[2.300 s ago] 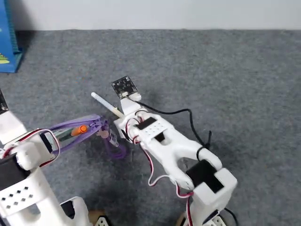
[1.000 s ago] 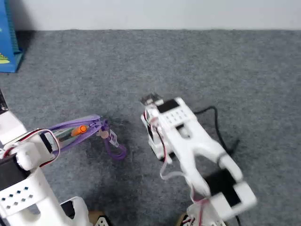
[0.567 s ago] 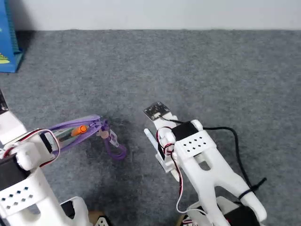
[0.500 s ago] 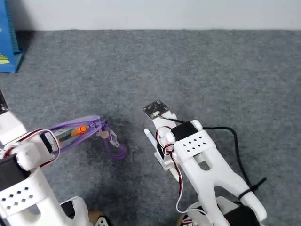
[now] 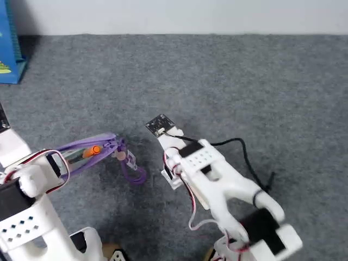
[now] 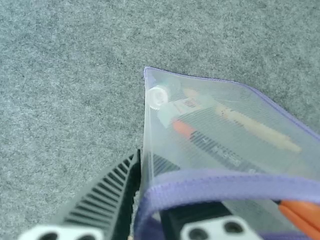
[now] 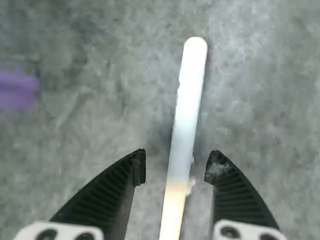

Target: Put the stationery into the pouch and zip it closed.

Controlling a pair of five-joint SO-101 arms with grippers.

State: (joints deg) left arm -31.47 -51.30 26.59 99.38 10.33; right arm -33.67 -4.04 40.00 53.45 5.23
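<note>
Right gripper [image 7: 175, 159] is released, its fingers either side of a white pen [image 7: 189, 100], touching neither. Left gripper [image 6: 145, 190] is clenched on the pouch [image 6: 225, 150] edge, stationery [image 6: 186, 130] inside. From above, the pouch sits at 9 o'clock from the right arm [image 5: 217, 179].

Carpet [image 5: 255, 87] room R, pouch [image 5: 81, 149], blue box [image 5: 7, 50] L
</note>
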